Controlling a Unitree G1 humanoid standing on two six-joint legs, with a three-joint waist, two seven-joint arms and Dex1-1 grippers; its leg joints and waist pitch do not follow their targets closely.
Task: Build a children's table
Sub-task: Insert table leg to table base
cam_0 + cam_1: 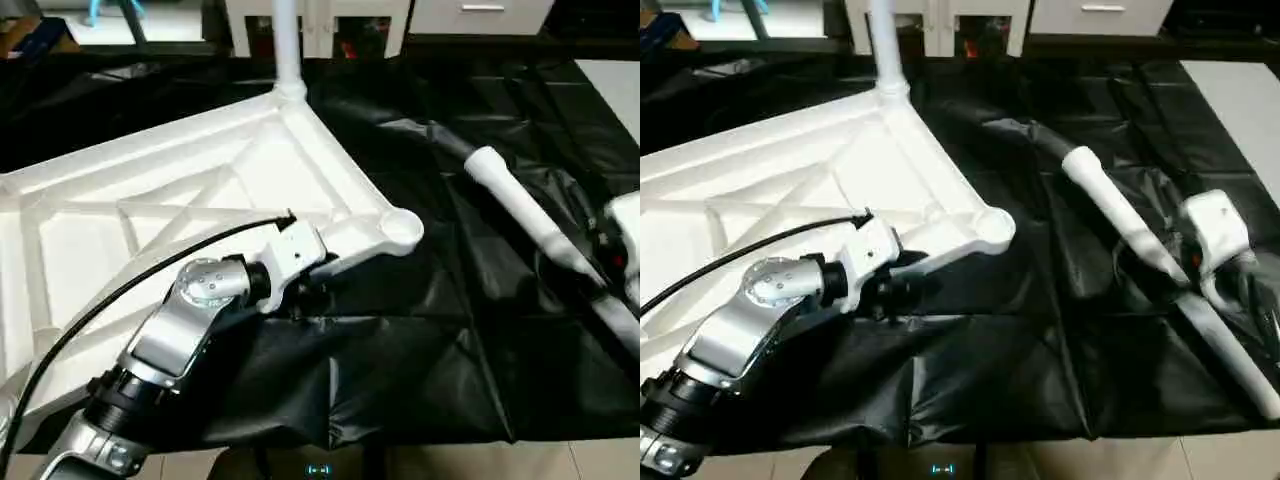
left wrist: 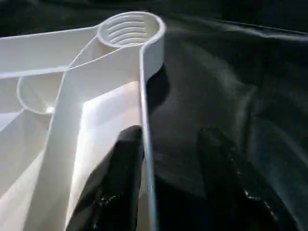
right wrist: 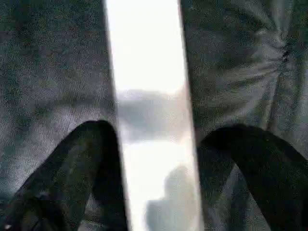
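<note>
- Tabletop (image 1: 200, 190) is lying upside down on the black-draped work table (image 1: 420, 340), ribbed underside facing up, one leg (image 1: 287, 45) standing upright in its far corner socket.
- Left gripper (image 2: 168, 192) is straddling the tabletop's near edge wall beside the empty threaded socket (image 2: 130, 29), fingers parted, one on each side.
- Loose leg (image 1: 1140, 250) is lying on the cloth to the right, well apart from the tabletop.
- Right gripper (image 3: 159, 178) is spreading wide around this leg, fingers not pressing it.

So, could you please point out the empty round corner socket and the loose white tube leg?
Empty round corner socket (image 2: 130, 30), left wrist view, threaded inside.
Loose white tube leg (image 1: 1118, 217), right eye view, upper shaft.
</note>
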